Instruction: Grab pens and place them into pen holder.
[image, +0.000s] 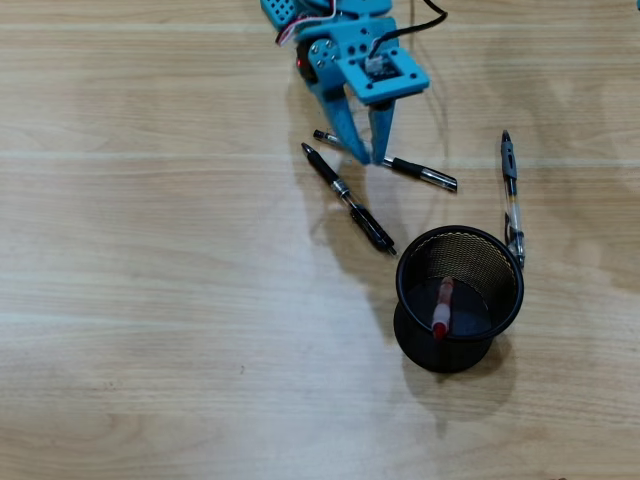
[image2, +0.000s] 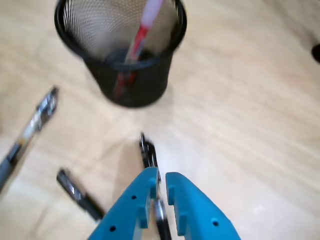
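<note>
Blue fingers (image: 353, 135), black mesh pen holder (image: 462, 262) showing red pen (image: 441, 307) inside, black pens (image: 349, 198), light woodgrain desk (image: 150, 300).

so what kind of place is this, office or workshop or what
Probably a desk or hobby bench: a light wood-grain tabletop, a black mesh pen holder, loose pens, and a small blue arm's gripper. Nothing beyond the tabletop shows.
</note>
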